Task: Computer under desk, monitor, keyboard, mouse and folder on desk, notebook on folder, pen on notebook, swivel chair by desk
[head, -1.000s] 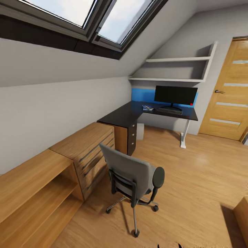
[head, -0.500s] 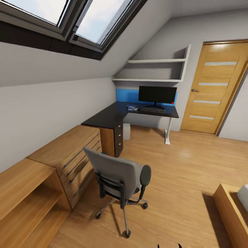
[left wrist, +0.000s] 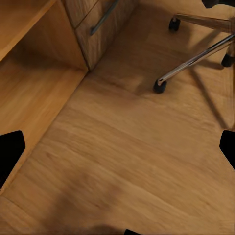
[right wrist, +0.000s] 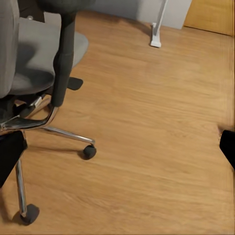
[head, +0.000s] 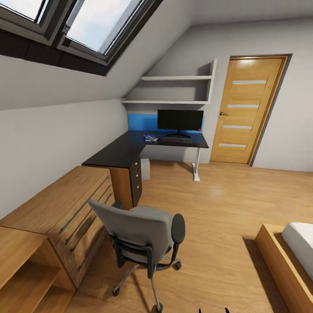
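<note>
Currently in transit: swivel chair (head: 139, 230) near both end effectors, monitor (head: 180, 119) on table (head: 130, 150) far ahead; end-effector state indeterminate.

left gripper (left wrist: 117, 147): black fingertips | right gripper (right wrist: 117, 147): black fingertips

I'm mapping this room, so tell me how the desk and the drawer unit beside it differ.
The desk has a black top; the drawer unit is light wood. The desk bends in an L around the corner; the drawer unit runs straight. The desk bears a monitor; the drawer unit's top is bare. Both line the sloped-ceiling wall.
</note>
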`<state>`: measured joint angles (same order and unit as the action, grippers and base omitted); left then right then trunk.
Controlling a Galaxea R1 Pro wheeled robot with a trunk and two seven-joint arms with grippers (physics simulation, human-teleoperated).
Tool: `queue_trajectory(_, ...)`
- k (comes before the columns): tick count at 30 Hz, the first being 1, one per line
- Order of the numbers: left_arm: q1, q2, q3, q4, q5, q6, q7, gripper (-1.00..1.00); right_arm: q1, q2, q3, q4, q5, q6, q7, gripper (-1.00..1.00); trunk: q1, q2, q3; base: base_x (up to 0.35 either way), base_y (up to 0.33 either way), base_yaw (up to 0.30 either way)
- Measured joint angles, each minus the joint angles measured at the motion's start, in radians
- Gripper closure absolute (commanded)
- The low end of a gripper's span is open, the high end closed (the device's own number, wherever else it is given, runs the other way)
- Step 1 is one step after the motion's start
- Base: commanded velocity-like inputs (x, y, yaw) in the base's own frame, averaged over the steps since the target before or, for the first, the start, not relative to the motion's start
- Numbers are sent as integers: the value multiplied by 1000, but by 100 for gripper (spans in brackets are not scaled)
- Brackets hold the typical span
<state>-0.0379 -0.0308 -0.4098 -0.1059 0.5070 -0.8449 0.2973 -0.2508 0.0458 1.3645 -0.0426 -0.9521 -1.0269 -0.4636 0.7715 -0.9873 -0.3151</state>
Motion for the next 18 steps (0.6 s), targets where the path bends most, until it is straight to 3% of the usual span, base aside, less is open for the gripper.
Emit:
queue_trajectory(8,0,0,0,0,0,0,0,-100,0,0,0,0,0,0,0,-100,0,0,3,218,136,-296)
queue_trajectory(18,0,0,0,0,1,0,0,-100,0,1,-1,0,0,1,-1,-100,0,0,6,42,71,-258)
